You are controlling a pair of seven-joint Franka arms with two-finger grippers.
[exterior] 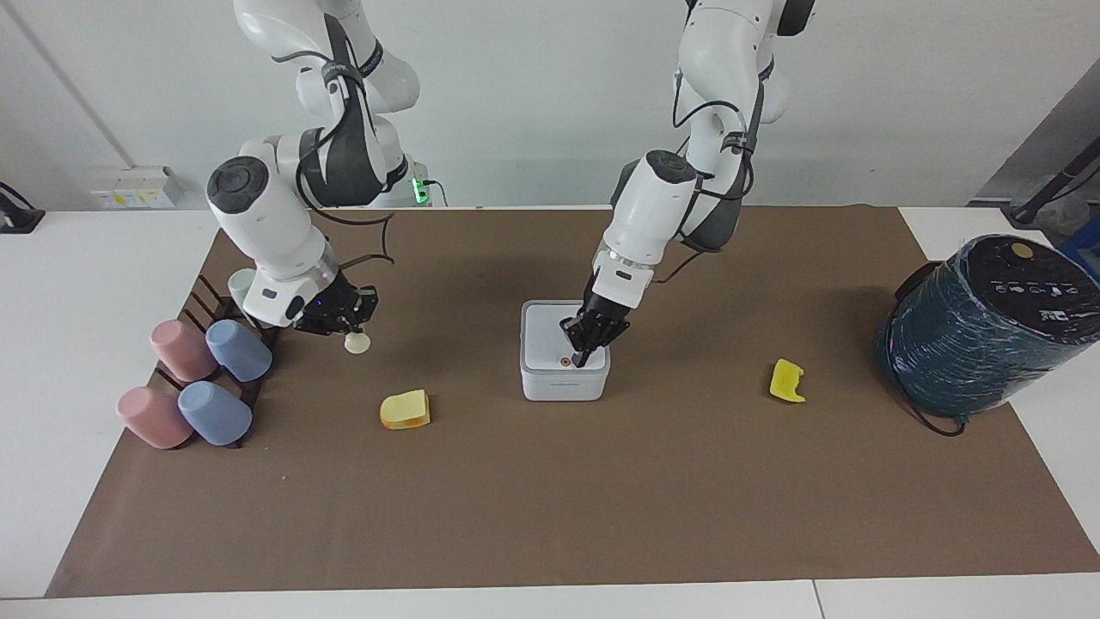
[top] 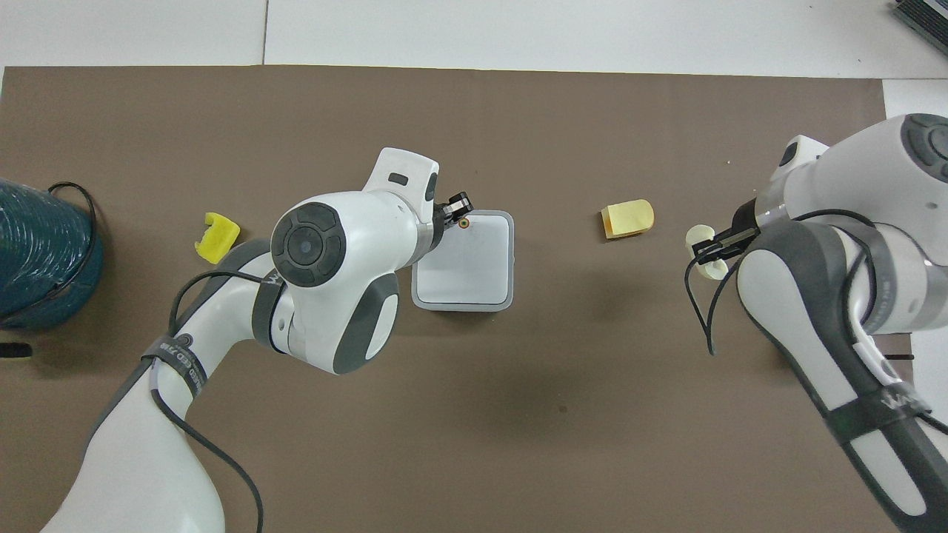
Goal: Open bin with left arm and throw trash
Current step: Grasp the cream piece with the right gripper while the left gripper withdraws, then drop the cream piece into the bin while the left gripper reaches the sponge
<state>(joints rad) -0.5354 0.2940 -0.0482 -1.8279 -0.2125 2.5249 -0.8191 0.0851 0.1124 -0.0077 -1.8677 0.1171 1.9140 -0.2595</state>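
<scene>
White plastic, the bin (exterior: pixel 565 361) sat mid-table with its lid down; the left gripper (exterior: pixel 581 353), fingers pressed together, was just short of its orange button (exterior: pixel 565 362). A straight downward push looked best. The right gripper (exterior: pixel 348 331) pinched the cream lump (exterior: pixel 357 343) above the mat (exterior: pixel 550 507), near the cups (exterior: pixel 206 370); it should wait until the lid lifts.

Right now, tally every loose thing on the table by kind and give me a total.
Trash pieces: 3: cream lump in the right gripper, orange wedge, yellow scrap
Cups: 5: pink, blue, green
Bin: 1
Teal cylinder: 1
Total: 10
</scene>
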